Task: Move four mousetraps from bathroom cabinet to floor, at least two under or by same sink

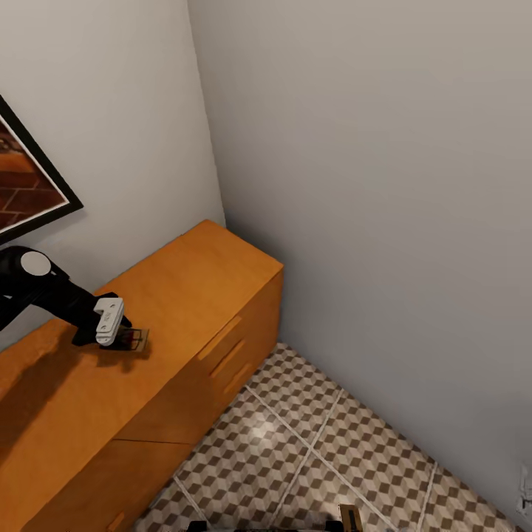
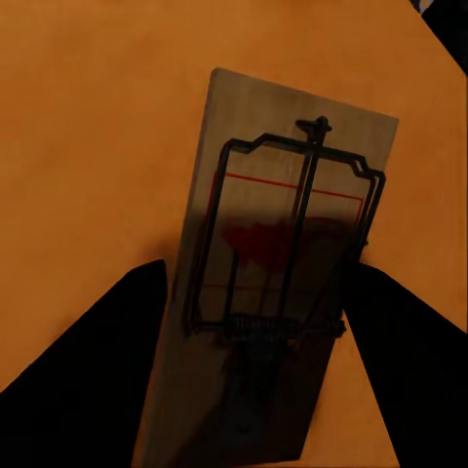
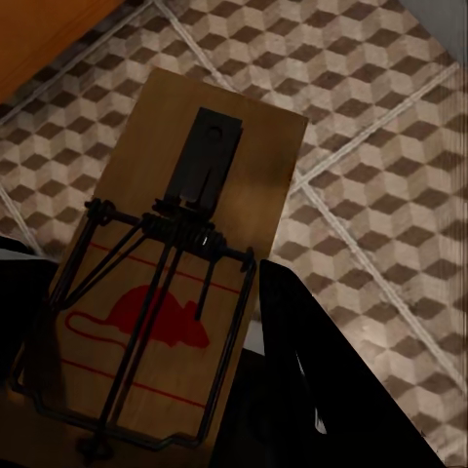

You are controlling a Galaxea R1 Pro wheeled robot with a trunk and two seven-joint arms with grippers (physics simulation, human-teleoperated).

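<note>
1. Pinching, in my left gripper (image 2: pixel 258 322): one flat tan wooden mousetrap (image 2: pixel 278 253) with dark wire frame and a red mark at its centre. My two dark fingers (image 2: pixel 97 361) sit against its long edges, one on each side, and the board is held in the air just above the orange-brown cabinet top (image 2: pixel 88 136).
2. Same left gripper (image 1: pixel 111 325), head view: white-cased wrist on a black arm, held low over the top of the low orange-brown wooden sideboard (image 1: pixel 199 281), with the small trap (image 1: pixel 133 340) at its tips.
3. Right gripper (image 3: pixel 146 390): jaws closed on a second tan wooden mousetrap (image 3: pixel 195 195), printed with a red mouse outline and fitted with a dark metal plate and wire bar. One dark finger (image 3: pixel 312 380) presses its long edge; the other is at the opposite edge, mostly in shadow. The board is held in the air above the floor.
4. Bathroom floor (image 3: pixel 380 117): large tiles in a small brown, beige and white cube pattern with pale grout lines, lying beneath the right-hand trap and running up to the sideboard's base.
5. Sideboard front (image 1: pixel 236 347): slim wooden bar handles on closed fronts.
6. Surroundings: plain grey walls meeting in a corner behind the sideboard; a black-framed picture (image 1: pixel 29 185) on the wall above my left arm.
</note>
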